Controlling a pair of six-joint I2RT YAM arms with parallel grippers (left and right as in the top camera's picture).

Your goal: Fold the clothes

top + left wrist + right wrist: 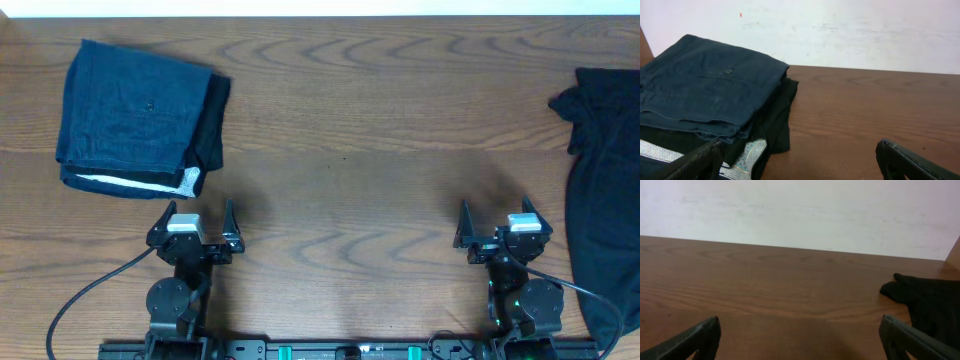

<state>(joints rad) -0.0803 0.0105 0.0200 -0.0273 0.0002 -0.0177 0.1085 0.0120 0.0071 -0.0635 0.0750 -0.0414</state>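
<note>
Left end effector [199, 212] and right end effector [495, 212] gape wide, empty; navy garment [130, 105] lies folded over black cloth [212, 122].

At ten o'clock in my overhead view I see the navy denim piece [130, 105] folded flat atop a folded black piece [212, 125] with a white edge. At three o'clock, a black garment [600, 200] lies crumpled, unfolded.

Brown wood-grain tabletop [340, 150] set against a pale wall [850, 35].
The tabletop shows swirling grain running along its length and a soft sheen under even light. The wall rises from the tabletop's far edge, off-white, matte and faintly scuffed, with one tiny red speck [740, 15] well above the tabletop. In the overhead view the wall is only a thin pale strip at that edge.
</note>
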